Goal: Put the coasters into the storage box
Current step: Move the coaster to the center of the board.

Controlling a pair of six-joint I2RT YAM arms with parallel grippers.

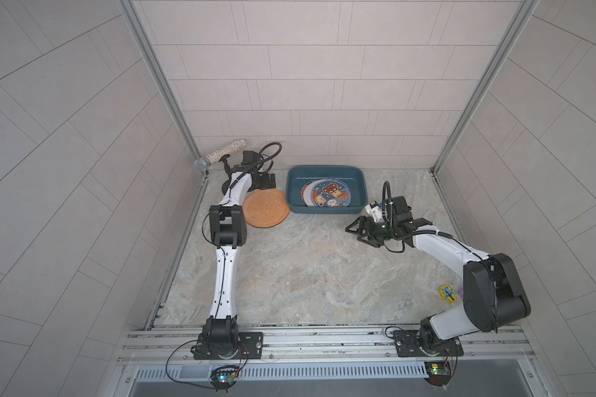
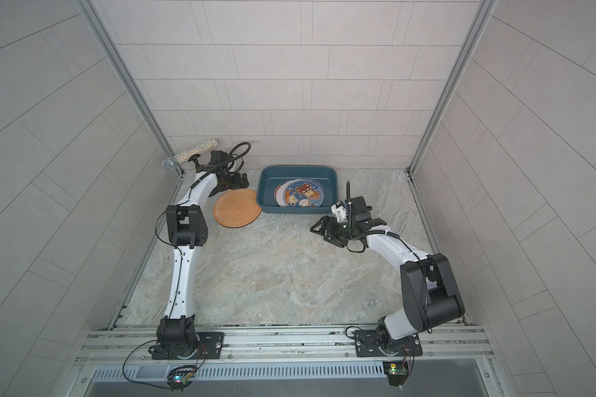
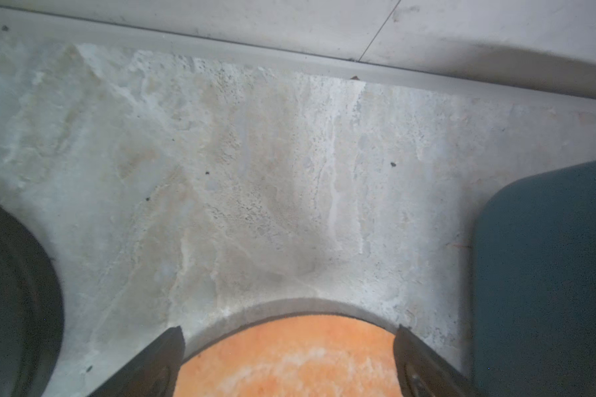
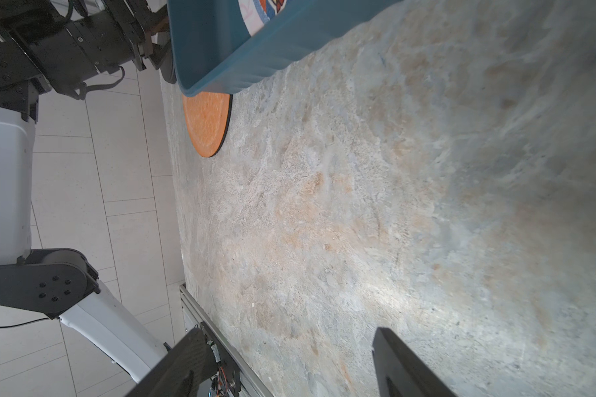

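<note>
Black fingertips of the left gripper (image 3: 289,330) stand spread wide and empty astride the rim of the orange coaster (image 3: 289,361), which lies flat on the stone-look table (image 1: 307,275) with its edge between the jaws. The step in hand looks like a pick of this last loose mat. It would go best if the fingers drop to the table, pinch the thin rim squarely, then lift high enough that the limp disc clears the flared lip. The storage box (image 3: 547,275) sits just outside one finger, close enough to snag on closing. The black round stand base (image 3: 14,292) sits outside the opposite finger, carrying a glittery microphone (image 1: 221,156). Whether the mat touches the box wall cannot be told. Printed coasters (image 1: 327,194) are already stacked inside, so the orange one should be let go flat on top. The right gripper (image 1: 353,231), jaws apart and holding nothing, hangs over bare table by the box's near corner, well apart from the pick. A small yellow sticker (image 1: 447,293) lies near the right arm's base.
</note>
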